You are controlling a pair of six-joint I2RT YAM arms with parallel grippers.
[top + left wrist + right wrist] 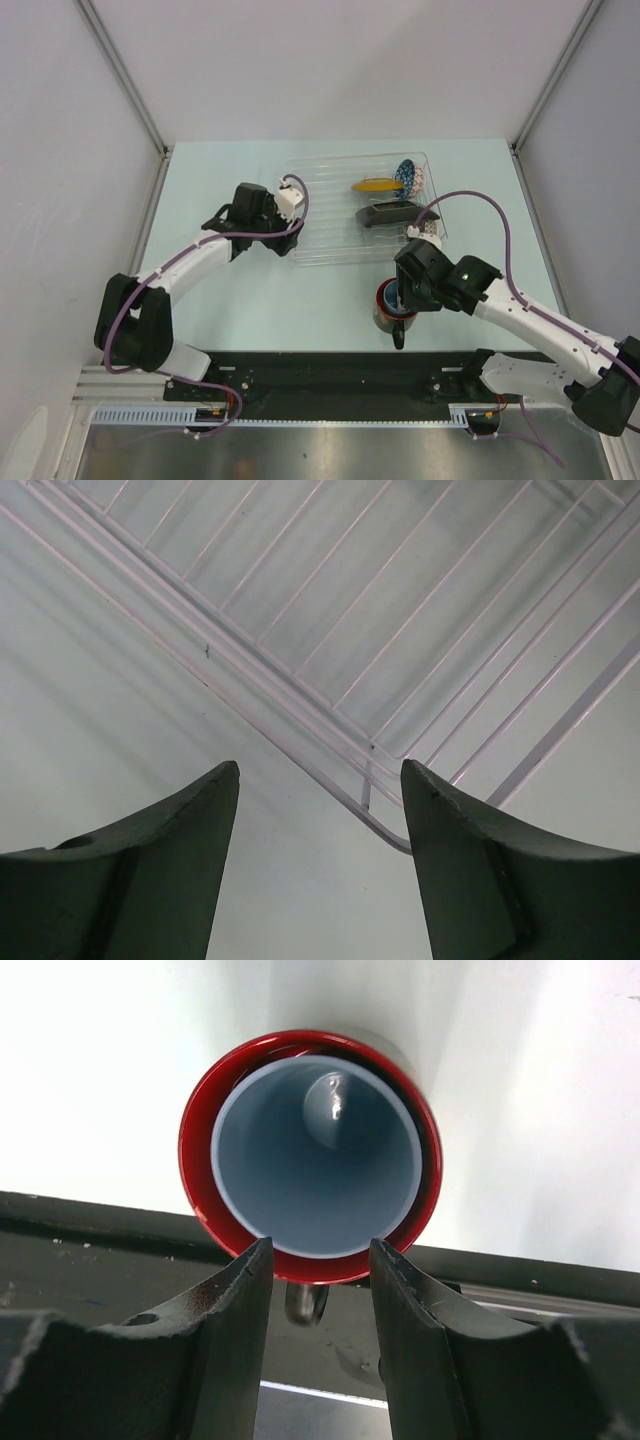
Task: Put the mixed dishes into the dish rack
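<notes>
from the top view, the rack (330,225) already has the yellow plate (375,185), the patterned bowl (408,177) and the black plate (385,213) standing in its right part. the mug (392,318) stands on the table (270,300), just in front of the near right corner of the rack, and the blue cup (392,293) sits inside it. your right claw (412,283) hangs directly over these two. your left claw (258,215) is at the left edge of the rack. i do not see the speckled bowl in any view.

in the left wrist view, the left claw (320,810) is wide open and has nothing in it. below it there is only the table and one corner of the rack.

in the right wrist view, you look down into the blue cup, nested in the red-lined mug. the right claw (320,1250) is open partway. its two fingers (235,1310) are at the near rim, with the mug handle (305,1302) showing between them. i cannot tell if they touch the rim; they grip nothing yet.

i judge that the step in hand is picking up the blue cup, or the cup and mug together, for the rack. the next move calls for one finger inside the rim and one outside, then a gentle closing. if the grip is off centre, the nested cup may slip or the mug may tip.
</notes>
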